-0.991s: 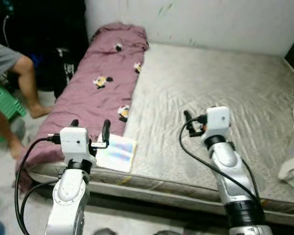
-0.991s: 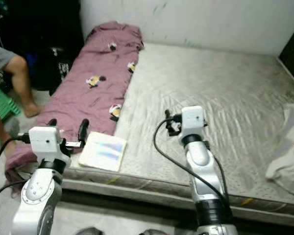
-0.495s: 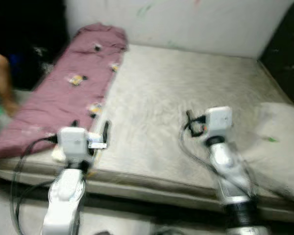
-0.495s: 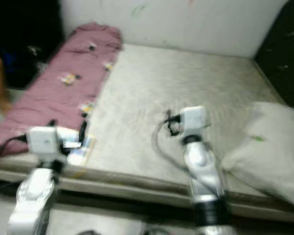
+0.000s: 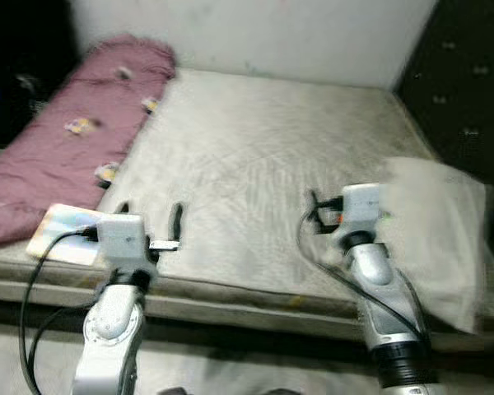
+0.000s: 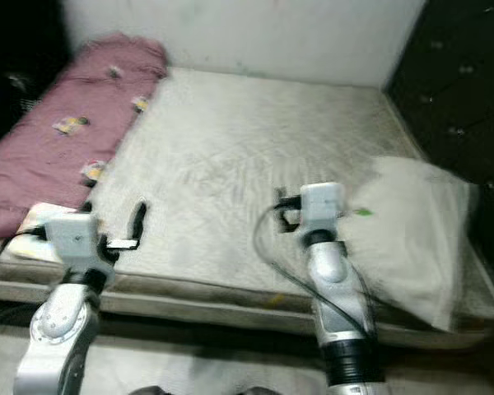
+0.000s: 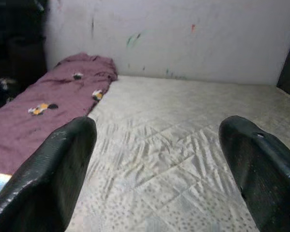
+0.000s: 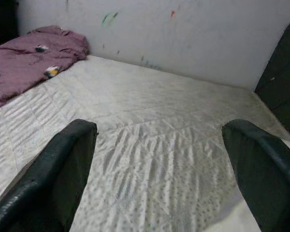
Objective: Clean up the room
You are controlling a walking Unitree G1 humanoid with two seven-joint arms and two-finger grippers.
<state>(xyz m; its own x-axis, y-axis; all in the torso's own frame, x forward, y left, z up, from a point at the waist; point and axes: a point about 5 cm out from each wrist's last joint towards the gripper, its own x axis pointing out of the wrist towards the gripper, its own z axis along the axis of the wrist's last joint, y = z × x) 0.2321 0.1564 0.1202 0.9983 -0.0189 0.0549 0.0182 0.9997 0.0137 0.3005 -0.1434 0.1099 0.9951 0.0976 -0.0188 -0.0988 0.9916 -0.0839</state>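
A: head views motion-blurred. Blanket (image 5: 62, 156) prints unreadable, its left cut by frame edge.
B: book (image 5: 64, 234)?
A: near corner behind left arm. Pillow (image 6: 412, 234) partly behind right arm; dark panel (image 6: 461, 90) cropped.

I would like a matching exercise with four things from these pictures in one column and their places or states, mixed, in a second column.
Things:
1. purple blanket
2. white pillow
3. booklet
4. left gripper

Places or states:
A. open, above the mattress's front edge
B. on the mattress's right side, beside the right gripper
C. along the mattress's left side
D. flat at the front left corner

Pairs: 1-C, 2-B, 3-D, 4-A
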